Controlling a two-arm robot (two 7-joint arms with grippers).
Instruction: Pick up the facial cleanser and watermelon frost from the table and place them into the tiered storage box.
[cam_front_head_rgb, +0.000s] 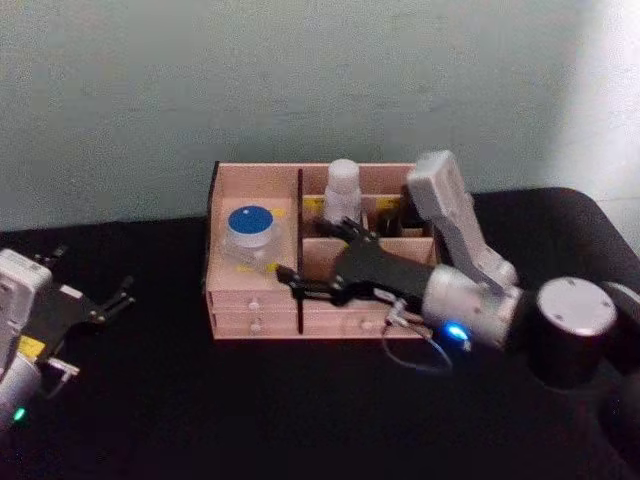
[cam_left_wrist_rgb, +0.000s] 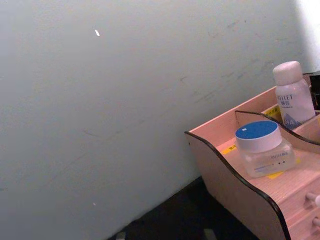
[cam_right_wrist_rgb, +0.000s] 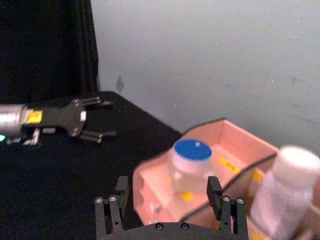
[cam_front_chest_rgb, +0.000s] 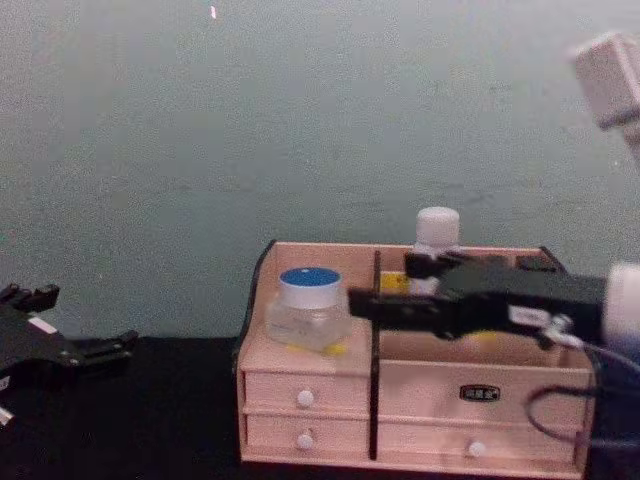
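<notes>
Here the squat clear-glass watermelon frost jar with its blue, white-rimmed lid (cam_front_head_rgb: 251, 232) stands in the left compartment of the pale pinkish wooden tiered storage box (cam_front_head_rgb: 232, 300), on the step above the small white-knobbed drawers. The tall white cylindrical facial cleanser bottle with its rounded cap (cam_front_head_rgb: 342, 192) stands upright in a rear compartment, just right of the dark divider. From the head camera its lower half is hidden behind the right arm; from the chest, only the cap and shoulder rise above the black claw.

The right claw (cam_front_head_rgb: 292, 281) reaches leftward over the front of the box, its fingers spread and holding nothing. Its tips lie near the divider, close to the jar but apart from it. In the right wrist view the bottle is a blurred white shape cut by the frame edge.

The left claw (cam_front_head_rgb: 118, 299) hovers over the black bench (cam_front_head_rgb: 300, 400) well left of the box, fingers apart and empty. Dark items behind the right arm are too obscured to identify.
</notes>
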